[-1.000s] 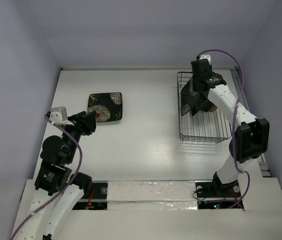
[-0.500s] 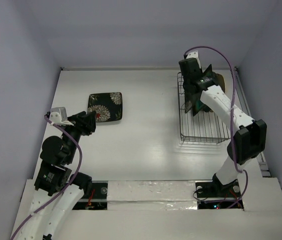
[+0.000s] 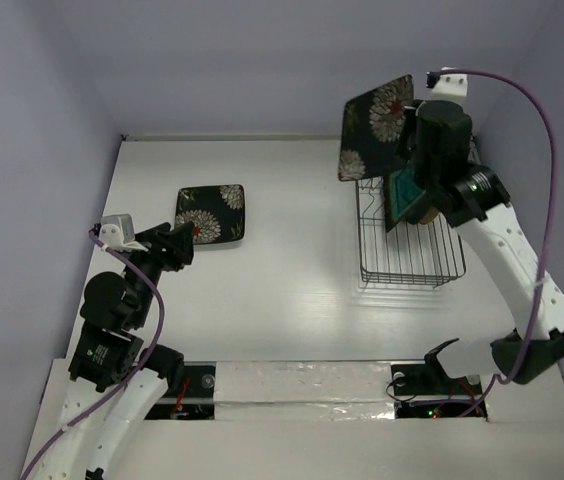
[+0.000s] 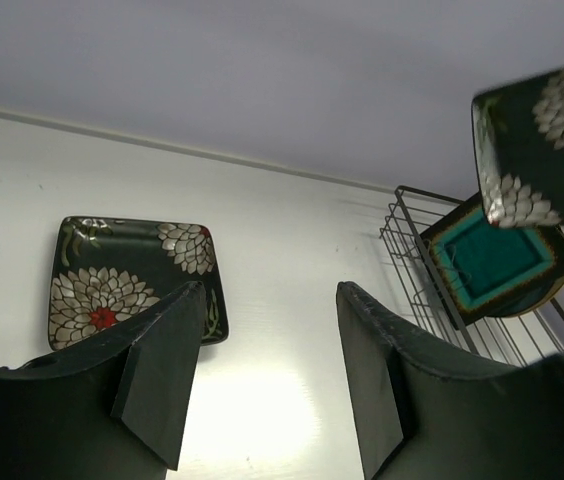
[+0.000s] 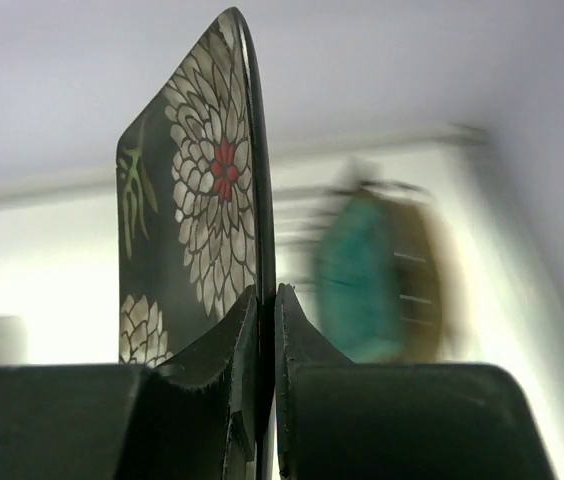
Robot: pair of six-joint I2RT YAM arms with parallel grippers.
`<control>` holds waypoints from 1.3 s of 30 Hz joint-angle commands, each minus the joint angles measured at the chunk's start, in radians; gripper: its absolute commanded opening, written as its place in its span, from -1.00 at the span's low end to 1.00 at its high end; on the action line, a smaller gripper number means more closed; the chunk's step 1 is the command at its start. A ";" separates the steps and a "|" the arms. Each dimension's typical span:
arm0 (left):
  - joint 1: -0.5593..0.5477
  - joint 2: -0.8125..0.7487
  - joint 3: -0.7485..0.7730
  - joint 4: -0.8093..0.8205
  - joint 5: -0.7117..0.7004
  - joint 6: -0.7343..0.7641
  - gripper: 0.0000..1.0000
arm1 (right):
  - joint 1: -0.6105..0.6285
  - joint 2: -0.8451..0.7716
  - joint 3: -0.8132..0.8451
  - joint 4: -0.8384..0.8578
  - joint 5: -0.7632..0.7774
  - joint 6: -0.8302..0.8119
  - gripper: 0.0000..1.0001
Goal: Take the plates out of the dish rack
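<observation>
The right gripper (image 5: 265, 300) is clamped on the right edge of a black square plate with white-and-red flowers (image 3: 374, 125), jaws nearly together with only the plate's thickness between them. The plate stands on edge in the air, above the far left corner of the rectangular dark wire dish rack (image 3: 412, 262) and free of its prongs. Inside the rack, a dark-rimmed teal square plate (image 4: 487, 258) leans upright at the far end; behind it is a tan round plate (image 5: 422, 270), which shows only as a blur. A second black flowered square plate (image 3: 210, 213) lies flat on the white table (image 3: 292, 280), well to the left of the rack. The left gripper (image 4: 272, 290) hangs wide open and empty, also well left of the rack. Assessment: step in hand is carrying the second of four plates out of the rack. The next move calls for travel leftward away from the rack, turning the plate flat, then lowering it before release.
</observation>
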 commanded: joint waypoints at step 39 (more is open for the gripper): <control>-0.016 0.024 0.005 0.036 0.011 0.002 0.05 | 0.357 0.890 0.183 0.791 -0.469 0.974 -1.00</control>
